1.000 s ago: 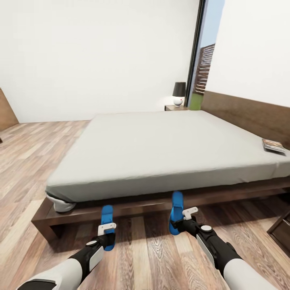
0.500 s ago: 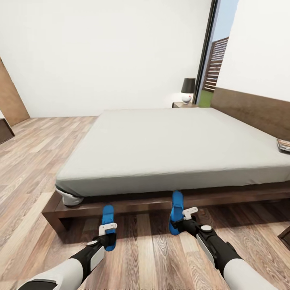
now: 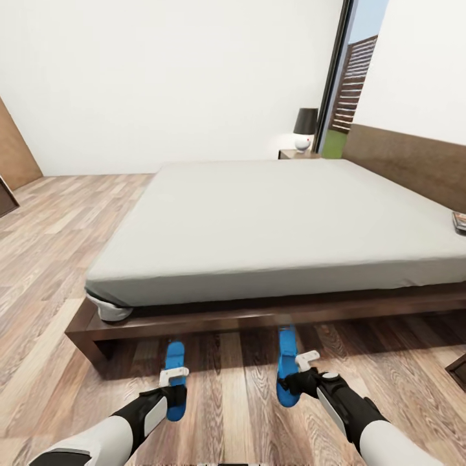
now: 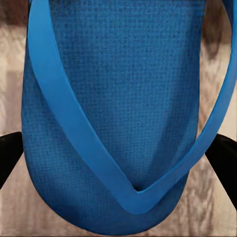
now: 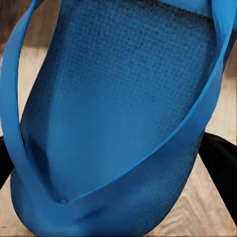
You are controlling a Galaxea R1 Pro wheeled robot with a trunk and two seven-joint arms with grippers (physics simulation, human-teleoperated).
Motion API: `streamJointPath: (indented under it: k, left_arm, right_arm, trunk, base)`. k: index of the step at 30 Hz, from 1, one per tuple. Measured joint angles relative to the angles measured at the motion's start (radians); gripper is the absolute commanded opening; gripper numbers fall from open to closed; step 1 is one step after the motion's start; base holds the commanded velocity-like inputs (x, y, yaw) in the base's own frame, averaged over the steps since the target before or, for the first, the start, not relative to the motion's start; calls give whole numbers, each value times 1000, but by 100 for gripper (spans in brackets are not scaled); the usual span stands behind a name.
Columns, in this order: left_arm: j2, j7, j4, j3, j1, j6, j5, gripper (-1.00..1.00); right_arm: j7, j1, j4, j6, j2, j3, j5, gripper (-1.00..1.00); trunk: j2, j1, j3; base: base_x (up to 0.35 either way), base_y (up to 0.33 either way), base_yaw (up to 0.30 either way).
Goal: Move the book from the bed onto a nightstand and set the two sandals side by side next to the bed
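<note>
At the far left of the head view a brown wooden panel (image 3: pixel 14 145) is seen against the white wall (image 3: pixel 168 71), above the wood-plank floor (image 3: pixel 45 259). Lower down, one blue sandal (image 3: pixel 173 378) is gripped by the left gripper (image 3: pixel 173 387), whose fingers are closed on its near end; in the left wrist view the sandal (image 4: pixel 118 113) is flanked by a black finger (image 4: pixel 10 160) on each side. The sandal is pointed toward the bed (image 3: pixel 278 226), just short of its dark wooden frame (image 3: pixel 259 317). To the right, the second sandal (image 3: pixel 287 366) is clamped by the right gripper (image 3: pixel 292 383) in the same way, roughly parallel to the first and well apart from it; the right wrist view shows this sandal (image 5: pixel 118 123) between black fingers (image 5: pixel 219 163). Behind the bed, a nightstand (image 3: pixel 296 154) bearing a black-shaded lamp (image 3: pixel 305 128) is seen beside the dark-framed window (image 3: pixel 346 84). At the right edge, the book (image 3: pixel 459 222) lies on the mattress near the headboard (image 3: pixel 408 165).
</note>
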Motion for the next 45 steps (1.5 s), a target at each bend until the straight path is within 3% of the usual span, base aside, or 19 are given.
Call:
streamJointPath:
  k: [1, 2, 3, 5, 11, 13, 22, 37, 45]
  left_arm:
    - [1, 0, -3, -1, 0, 33, 0, -100]
    - [21, 0, -53, -2, -5, 171, -7, -100]
    - [30, 0, -84, -2, -6, 229, -4, -100]
    - [63, 7, -154, -2, -19, 378, -10, -100]
    - [91, 0, -164, 0, -108, 542, -1, -100]
    - [94, 0, -164, 0, -145, 601, 27, -100]
    - [97, -1, -155, 0, -152, 615, 50, -100]
    - [96, -2, -161, -13, -150, 609, 36, -100]
    - [95, -35, -164, -14, -150, 610, 33, -100]
  right_arm:
    - [1, 0, 16, 1, 2, 8, 0, -100]
    - [2, -4, 32, 7, 11, 40, -1, -100]
    - [-1, -7, 34, 18, 13, 45, 0, -100]
    - [-6, -17, 33, 115, 38, 50, -2, -100]
    - [-12, -96, 48, 183, 77, 49, -3, -100]
    - [-13, -148, 49, 215, 86, 48, -3, -100]
    - [-13, -186, 90, 228, 88, 48, -1, -100]
    - [-9, -187, 81, 227, 88, 49, 3, -100]
    - [-7, -188, 54, 250, 88, 46, -2, -100]
  trunk:
    - [0, 0, -4]
    - [-1, 1, -8]
    - [-1, 1, -11]
    - [-1, 2, -19]
    - [-3, 5, -42]
    - [-3, 6, -50]
    - [-5, 10, -85]
    - [-9, 17, -143]
    - [-11, 20, -174]
  base:
    - [0, 0, 0]
    - [0, 0, 0]
    - [0, 0, 0]
    - [0, 0, 0]
    - [0, 0, 0]
    - [0, 0, 0]
    - [0, 0, 0]
    - [0, 0, 0]
    - [0, 0, 0]
